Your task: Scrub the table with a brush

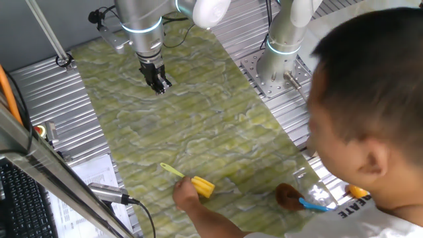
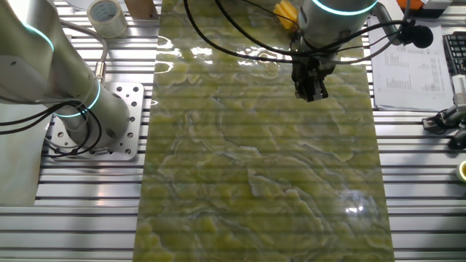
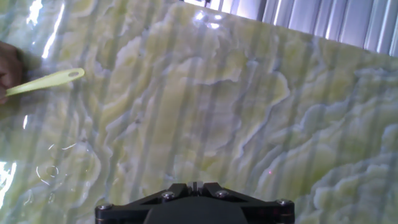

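The green-and-yellow marbled table [image 1: 198, 125] [image 2: 255, 167] runs the length of the scene and fills the hand view [image 3: 217, 93]. The yellow brush [image 1: 198, 184] lies at its near end, and a person's hand [image 1: 185, 197] grips the blocky head. Its thin handle [image 3: 46, 81] pokes in from the left edge of the hand view. My gripper [image 1: 160, 86] [image 2: 312, 91] hangs well above the far end of the table, well away from the brush. Its fingers are together with nothing between them.
A person leans over the near right corner; their head [image 1: 373, 86] blocks that side. A brown object with a blue-handled item [image 1: 310, 205] lies beside the hand. A second arm's base [image 1: 284, 49] [image 2: 91, 120] stands on the ribbed metal. A tape roll [image 2: 107, 16] sits at one corner.
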